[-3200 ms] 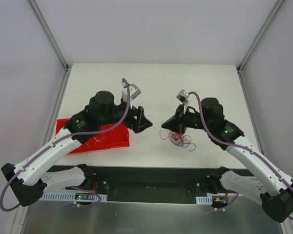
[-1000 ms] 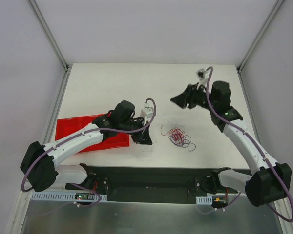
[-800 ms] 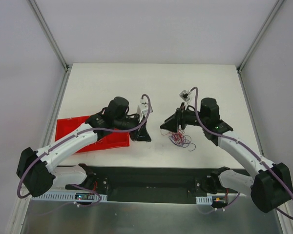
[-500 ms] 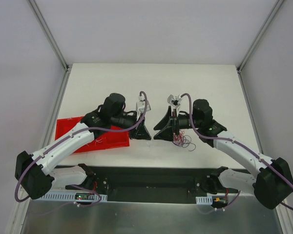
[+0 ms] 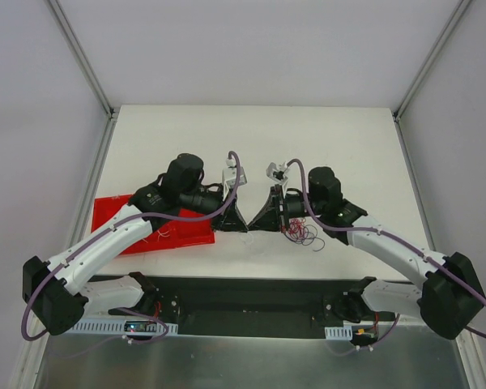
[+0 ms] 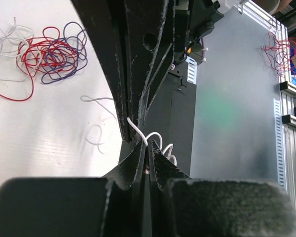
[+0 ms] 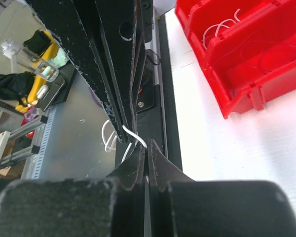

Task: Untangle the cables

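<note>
**Both grippers pinched on one white wire, tip to tip**

From above, the left gripper [image 5: 236,222] and right gripper [image 5: 258,221] merge into one dark mass over the table. The wire between them is too thin to see there. The right gripper's body also covers the left fringe of the tangle [image 5: 304,233], which lies on the table just right of it.

The wrist views show more. Both pairs of fingers are pressed fully together, and a white wire [image 6: 139,134] runs from one tip to the other, with its spare coils half hidden behind the fingers. Exactly where each tip bites it is hard to make out. The red bin [image 7: 237,64] is cut off by the frame; the thin strands inside it are faint.

Half a second ago the right gripper stood spread wide just short of the left one. It has since closed in and clamped shut, while the left has stayed shut. The tangle has not shifted.
</note>
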`<control>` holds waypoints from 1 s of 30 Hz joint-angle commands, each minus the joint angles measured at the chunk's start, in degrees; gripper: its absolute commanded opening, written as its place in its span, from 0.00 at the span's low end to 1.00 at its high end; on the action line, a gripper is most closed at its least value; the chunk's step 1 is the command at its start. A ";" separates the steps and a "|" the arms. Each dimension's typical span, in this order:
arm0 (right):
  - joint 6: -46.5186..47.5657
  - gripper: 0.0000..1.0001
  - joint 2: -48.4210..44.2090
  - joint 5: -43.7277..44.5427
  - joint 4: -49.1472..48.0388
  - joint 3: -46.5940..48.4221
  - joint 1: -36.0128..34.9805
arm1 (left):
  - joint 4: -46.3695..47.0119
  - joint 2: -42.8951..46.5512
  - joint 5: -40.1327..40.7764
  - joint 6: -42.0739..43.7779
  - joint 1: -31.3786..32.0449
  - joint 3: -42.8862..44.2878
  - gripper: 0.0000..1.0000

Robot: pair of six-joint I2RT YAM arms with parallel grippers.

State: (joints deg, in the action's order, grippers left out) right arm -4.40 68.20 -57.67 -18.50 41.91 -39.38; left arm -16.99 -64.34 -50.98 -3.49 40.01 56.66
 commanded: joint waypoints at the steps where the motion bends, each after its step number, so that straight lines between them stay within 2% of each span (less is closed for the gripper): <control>1: 0.80 0.00 -5.70 11.31 2.05 2.56 -0.18 | -1.02 0.44 0.70 1.20 -0.63 1.08 0.00; 7: -3.59 0.00 -16.07 31.63 3.30 2.21 -0.35 | -0.68 -3.86 3.17 -1.16 -0.72 0.73 0.01; 10: -6.92 0.00 -18.98 37.52 -0.03 1.60 -0.88 | 0.55 -5.62 4.39 -2.84 -0.72 0.82 0.06; 14: -10.18 0.00 -21.27 41.58 -3.29 1.42 -2.28 | 1.26 -7.56 7.55 -5.21 -0.72 1.43 0.14; 16: -11.15 0.00 -21.97 42.98 -4.17 1.86 -2.72 | 1.61 -7.91 8.00 -5.83 -0.72 1.43 0.15; 21: -10.55 0.00 -23.55 49.31 -3.13 4.75 -2.73 | 2.14 -7.12 10.11 -6.71 -0.72 -0.76 0.08; 25: -7.03 0.00 -22.68 53.80 2.58 11.16 -2.55 | 2.32 -5.89 12.48 -7.32 -0.72 -3.92 0.03; 30: -1.76 0.00 -19.87 50.83 10.84 17.67 -1.58 | 2.23 -0.81 15.74 -7.68 -0.90 -7.27 0.02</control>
State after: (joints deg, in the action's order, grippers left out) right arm -11.16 46.94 -6.85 -12.64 53.74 -41.56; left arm -15.18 -71.02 -38.37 -10.17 39.64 51.16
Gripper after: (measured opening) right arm 0.009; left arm 0.019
